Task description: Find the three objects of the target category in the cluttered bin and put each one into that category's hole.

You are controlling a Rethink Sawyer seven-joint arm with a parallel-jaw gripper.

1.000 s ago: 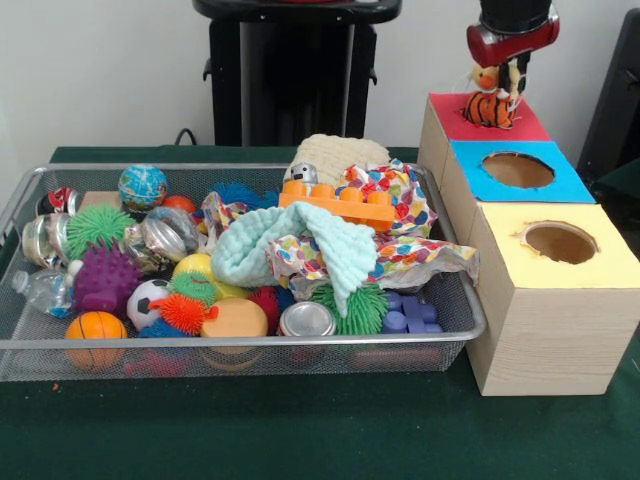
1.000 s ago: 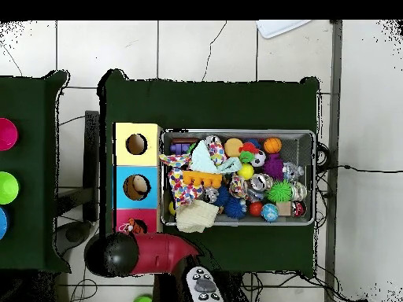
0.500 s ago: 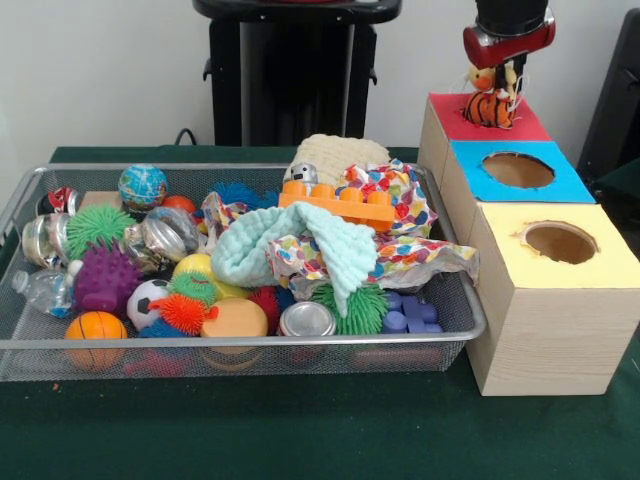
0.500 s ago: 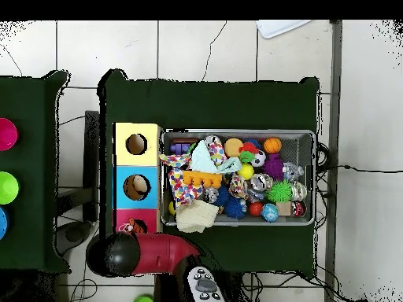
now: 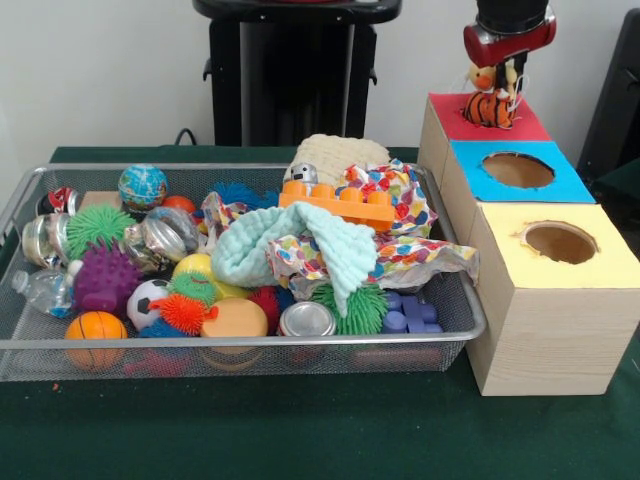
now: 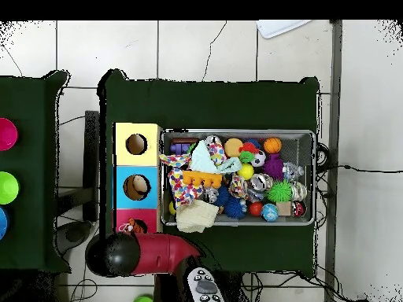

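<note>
An orange striped plush toy point(image 5: 490, 107) with a pale yellow head sits on the red-topped box point(image 5: 446, 116), over its hole. My gripper point(image 5: 508, 78) hangs straight above it, close to the toy's head. It is closed. Seen from overhead, the red arm point(image 6: 153, 253) lies beside the red box point(image 6: 146, 215), and the toy point(image 6: 129, 227) peeks out at the arm's edge. The wire bin point(image 5: 240, 342) holds several balls, spiky toys, an orange brick point(image 5: 338, 205), a mint cloth point(image 5: 300, 245) and a dotted cloth point(image 5: 395, 215).
A blue-topped box point(image 5: 565, 187) and a yellow-topped box point(image 5: 600, 268), each with a round hole, stand in a row in front of the red one, right of the bin. A cream knit piece point(image 5: 335, 152) lies at the bin's back. Green cloth point(image 5: 300, 430) covers the table.
The gripper has stayed at the same height above the red box. The striped toy has stayed over the hole. Nothing in the bin has moved.
</note>
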